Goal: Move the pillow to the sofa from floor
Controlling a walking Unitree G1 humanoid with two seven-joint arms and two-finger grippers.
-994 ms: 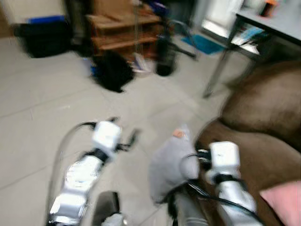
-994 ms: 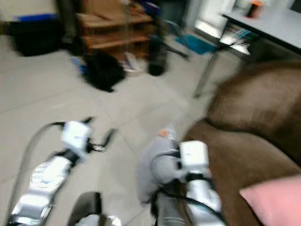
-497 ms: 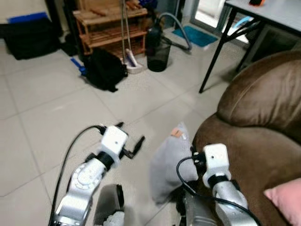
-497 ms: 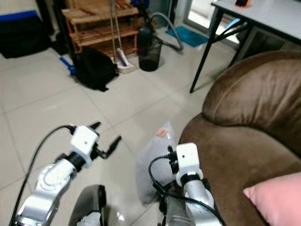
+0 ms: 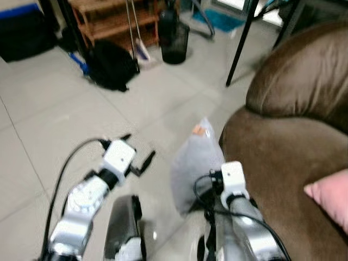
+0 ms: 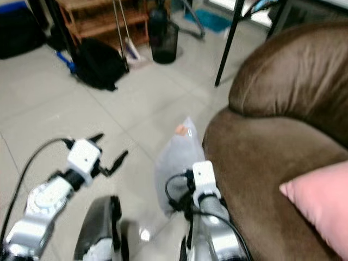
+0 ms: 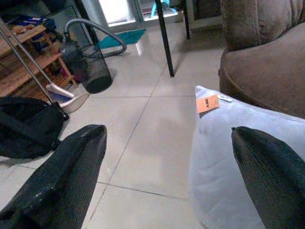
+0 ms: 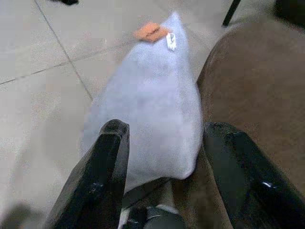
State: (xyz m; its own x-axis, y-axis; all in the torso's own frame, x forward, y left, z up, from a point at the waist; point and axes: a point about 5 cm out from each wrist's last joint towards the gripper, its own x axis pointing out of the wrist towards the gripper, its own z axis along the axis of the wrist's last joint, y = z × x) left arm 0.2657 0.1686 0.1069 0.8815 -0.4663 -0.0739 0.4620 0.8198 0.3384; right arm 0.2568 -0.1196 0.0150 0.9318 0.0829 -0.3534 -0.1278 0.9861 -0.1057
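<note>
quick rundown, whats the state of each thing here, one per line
grey pillow: propped upright against the sofa front, orange tag at its top corner
brown sofa: pink cushion on the seat
pink cushion: lying on the sofa seat
left gripper: open, beside the pillow, holding nothing
right gripper: open, one finger either side of the pillow's near edge
black bag: slumped on the floor

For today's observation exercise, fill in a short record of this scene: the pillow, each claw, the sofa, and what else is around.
Pillow: grey pillow with orange tag, standing on the floor against the sofa front
Right claw: right claw open, fingers either side of the pillow's near end
Left claw: left claw open, over bare tiles beside the pillow
Sofa: brown sofa, pink cushion on the seat
Background: black bag, bin, table leg
</note>
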